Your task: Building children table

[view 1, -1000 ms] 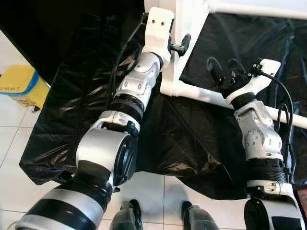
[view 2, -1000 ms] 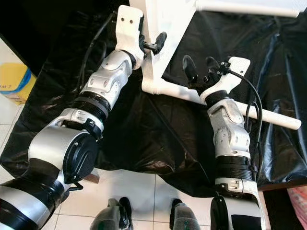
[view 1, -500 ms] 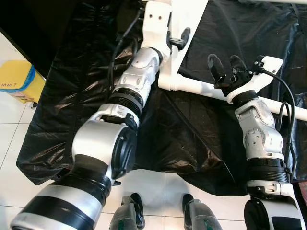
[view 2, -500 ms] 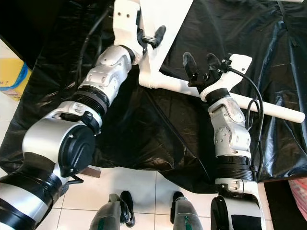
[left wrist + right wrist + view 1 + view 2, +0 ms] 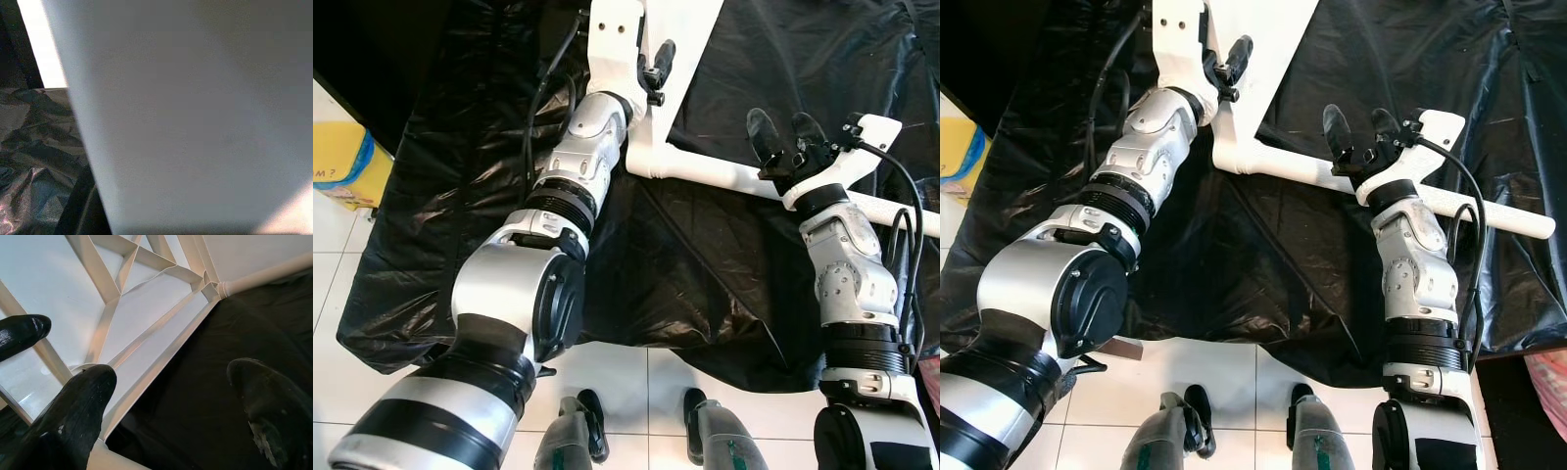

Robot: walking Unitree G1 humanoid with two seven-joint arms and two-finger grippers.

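At the far left we see a yellow plastic container with a blue band [image 5: 340, 162] on the white floor tiles [image 5: 333, 294], well apart from either gripper. Beside it a crinkled black plastic sheet [image 5: 440, 196] covers the ground beneath both arms.

Our left gripper [image 5: 656, 70] is raised at the edge of the flat white plastic tabletop panel [image 5: 690, 29], which stands tilted on the sheet. One black finger [image 5: 660, 61] lies against the panel's near face; the other is hidden behind it, so the fingers look closed onto the panel edge, though we cannot tell how firm the hold is. In the left wrist view the white panel surface [image 5: 195, 112] sits right in front of the fingers, very close and blurred, with the sheet to one side.

From the panel's lower corner, just below the left fingers, a round white plastic table leg tube [image 5: 705, 176] runs across the sheet and passes under the right wrist.

Our right gripper [image 5: 787, 135] hovers just above that tube, its fingers [image 5: 764, 132] spread wide apart with nothing between them. Ahead of these fingertips, the right wrist view shows the ribbed white underside of the panel [image 5: 122, 298], crossed by raised struts, and the sheet next to it.

Near the bottom, behind both grippers, we see our two dark feet [image 5: 582, 441] on the tiles.
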